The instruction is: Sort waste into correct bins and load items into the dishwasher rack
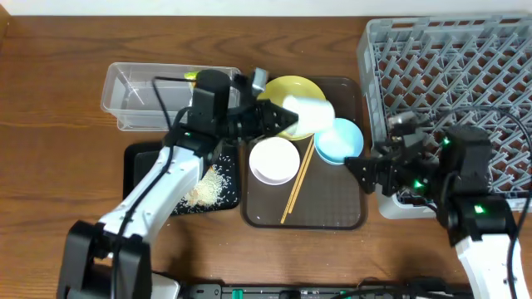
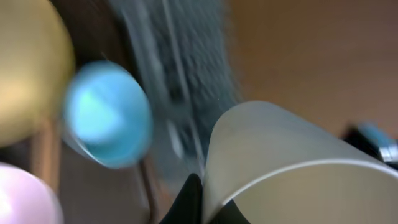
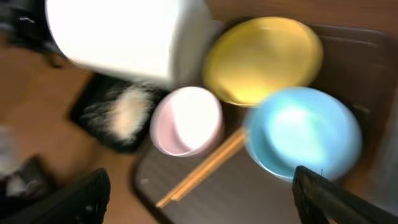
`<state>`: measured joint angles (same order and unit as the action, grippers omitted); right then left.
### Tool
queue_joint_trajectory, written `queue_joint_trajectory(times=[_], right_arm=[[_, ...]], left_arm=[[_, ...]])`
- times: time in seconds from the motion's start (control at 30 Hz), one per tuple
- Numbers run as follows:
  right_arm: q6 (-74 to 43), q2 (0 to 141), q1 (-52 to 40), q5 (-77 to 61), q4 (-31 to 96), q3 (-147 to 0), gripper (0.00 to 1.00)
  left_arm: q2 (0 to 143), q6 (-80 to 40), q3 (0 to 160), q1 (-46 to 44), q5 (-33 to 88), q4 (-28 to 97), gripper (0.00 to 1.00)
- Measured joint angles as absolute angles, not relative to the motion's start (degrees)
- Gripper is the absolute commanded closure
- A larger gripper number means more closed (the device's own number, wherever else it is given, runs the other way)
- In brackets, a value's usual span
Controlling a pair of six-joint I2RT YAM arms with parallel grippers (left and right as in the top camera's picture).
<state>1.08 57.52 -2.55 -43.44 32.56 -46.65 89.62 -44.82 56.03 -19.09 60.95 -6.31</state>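
Observation:
My left gripper [image 1: 281, 116] is shut on the small white cup [image 1: 312, 116] and holds it on its side above the round yellow plate [image 1: 291, 93]. In the left wrist view the jaws [image 2: 208, 208] pinch the cup's rim [image 2: 292, 168]. The light blue bowl [image 1: 339, 139], the white bowl [image 1: 274, 159] and the wooden chopsticks [image 1: 298, 178] lie on the brown tray [image 1: 332, 212]. My right gripper [image 1: 363, 170] is open and empty at the tray's right edge, beside the blue bowl [image 3: 305, 134]. Rice scraps [image 1: 208, 187] lie in the black tray [image 1: 145, 162]. The crumpled paper is out of view.
The clear tub [image 1: 145, 100] stands at the back left with a small yellow-green piece [image 1: 192, 77] in it, partly behind my left arm. The grey dishwasher rack [image 1: 465, 66] fills the right side. The right wrist view also shows the chopsticks [image 3: 205, 168] and the white bowl [image 3: 186, 121].

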Motion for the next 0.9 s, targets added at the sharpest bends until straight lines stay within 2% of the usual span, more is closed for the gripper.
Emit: queue_joint_trajectory(times=[0.17,0.47,0.63,0.7,0.9], right_arm=[[2.9,63.7,-2.7,-55.4,21.4,-46.7,0.08],[3.5,70.1,-3.2,-72.2,12.2,-46.8,0.09],[3.8,70.5,-5.6,-75.4,10.2,-46.8,0.2],[3.7,70.5,-5.9,-76.0,9.8,-46.8,0.22],[3.6,70.5,-5.8,-76.1,9.5,-46.8,0.42]], left_arm=[[90.3,-45.3,56.0,-19.2,73.7,-7.6,0.94],[90.3,-46.0,56.0,-19.5,79.6,-7.9,0.94],[90.3,-46.4,56.0,-20.3,79.9,-7.9,0.94],[90.3,-46.5,56.0,-20.5,80.1,-7.9,0.94],[90.3,-46.5,56.0,-20.5,81.0,-7.9,0.94]])
